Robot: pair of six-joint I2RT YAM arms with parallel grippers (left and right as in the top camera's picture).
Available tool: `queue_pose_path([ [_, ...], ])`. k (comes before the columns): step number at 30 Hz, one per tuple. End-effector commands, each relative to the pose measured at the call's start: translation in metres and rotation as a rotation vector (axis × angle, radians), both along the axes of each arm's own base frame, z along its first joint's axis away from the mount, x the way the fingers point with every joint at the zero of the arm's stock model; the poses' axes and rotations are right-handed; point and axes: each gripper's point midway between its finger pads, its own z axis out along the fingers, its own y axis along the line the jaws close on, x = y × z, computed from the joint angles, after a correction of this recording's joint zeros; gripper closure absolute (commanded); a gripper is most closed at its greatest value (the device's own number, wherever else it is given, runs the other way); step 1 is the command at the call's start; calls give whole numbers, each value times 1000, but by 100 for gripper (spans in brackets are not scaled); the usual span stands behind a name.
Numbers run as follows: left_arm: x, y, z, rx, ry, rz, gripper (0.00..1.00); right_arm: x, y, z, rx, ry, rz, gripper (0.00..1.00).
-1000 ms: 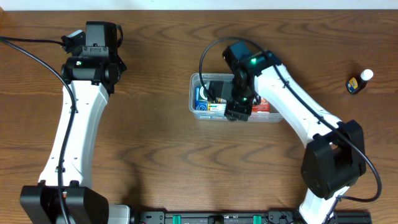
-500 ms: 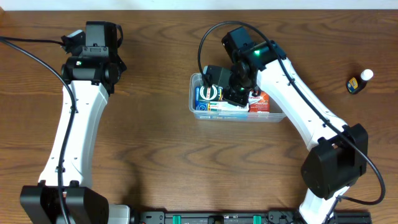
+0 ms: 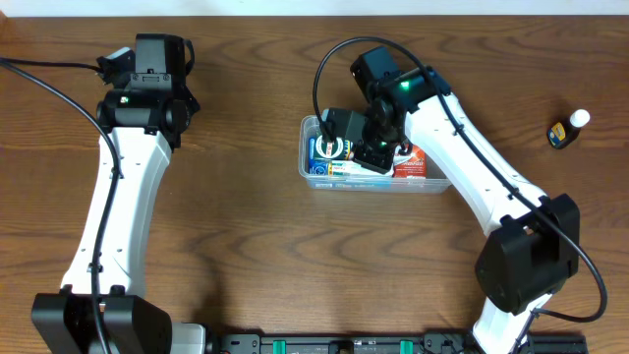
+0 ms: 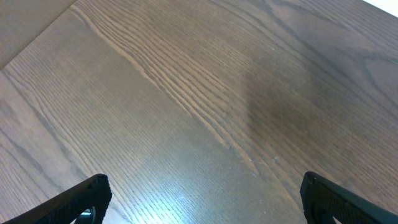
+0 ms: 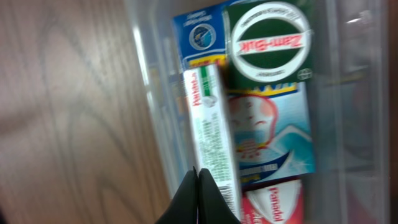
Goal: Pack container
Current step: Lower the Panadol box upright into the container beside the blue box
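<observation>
The container (image 3: 428, 186), a clear plastic tub, stands at the table's middle. It holds a blue carton (image 5: 198, 36), a green square box with a white ring, a long white-and-green box (image 5: 211, 124), a blue-and-white box (image 5: 277, 137) and a red box (image 5: 277, 202). My right gripper (image 3: 374, 155) hangs over the tub's left half. In the right wrist view the right gripper (image 5: 198, 172) is shut with nothing between its fingers, just above the long box's edge. My left gripper (image 4: 204, 180) is open over bare wood, far left of the tub.
A small dark bottle (image 3: 568, 129) with a white cap lies near the table's right edge. The right arm's links stretch from the front right corner to the tub. The left arm runs along the left side.
The right gripper has shut with nothing in it and has drawn back from the tub's front wall toward its middle. The left arm has not moved.
</observation>
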Motion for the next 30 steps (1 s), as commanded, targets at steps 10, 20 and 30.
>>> queue_pose_path([
  [10, -1, 4, 5, 18, -5, 4, 2, -18, 4, -36, -5, 139, 97, 99],
  [20, -1, 4, 5, 17, -5, 4, 2, -15, 0, -49, -15, 161, 96, 99],
  [30, -1, 4, 5, 17, -5, 4, 2, -14, 0, -50, -15, 159, 101, 99],
])
